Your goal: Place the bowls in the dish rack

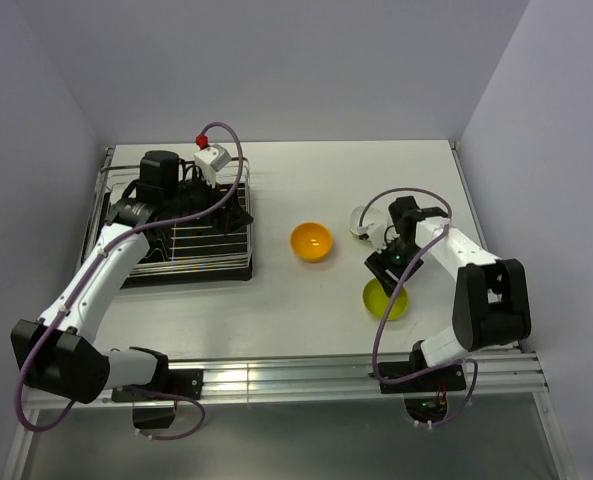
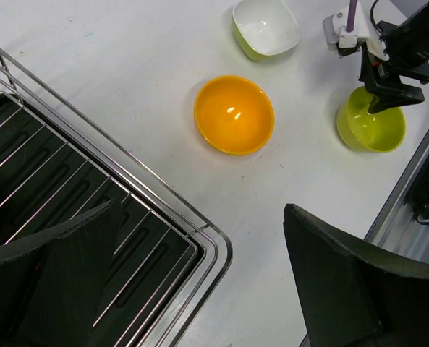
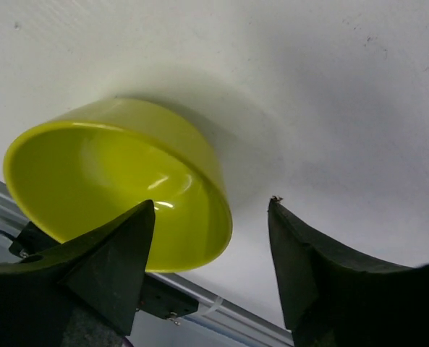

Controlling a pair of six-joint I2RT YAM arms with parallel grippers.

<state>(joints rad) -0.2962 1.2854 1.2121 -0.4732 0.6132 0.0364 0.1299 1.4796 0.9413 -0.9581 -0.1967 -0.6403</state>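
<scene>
The chrome wire dish rack over its black tray stands at the left, and its corner shows in the left wrist view. My left gripper hovers open and empty over the rack's right corner. An orange bowl sits upright mid-table. A white bowl sits further right. A lime bowl sits near the front edge. My right gripper is open, one finger over the bowl's inside, the other outside its rim. Other bowls are hidden.
An aluminium rail runs along the table's near edge, just in front of the lime bowl. A white box with a red knob sits on my left gripper. Walls close in the table on the left, back and right.
</scene>
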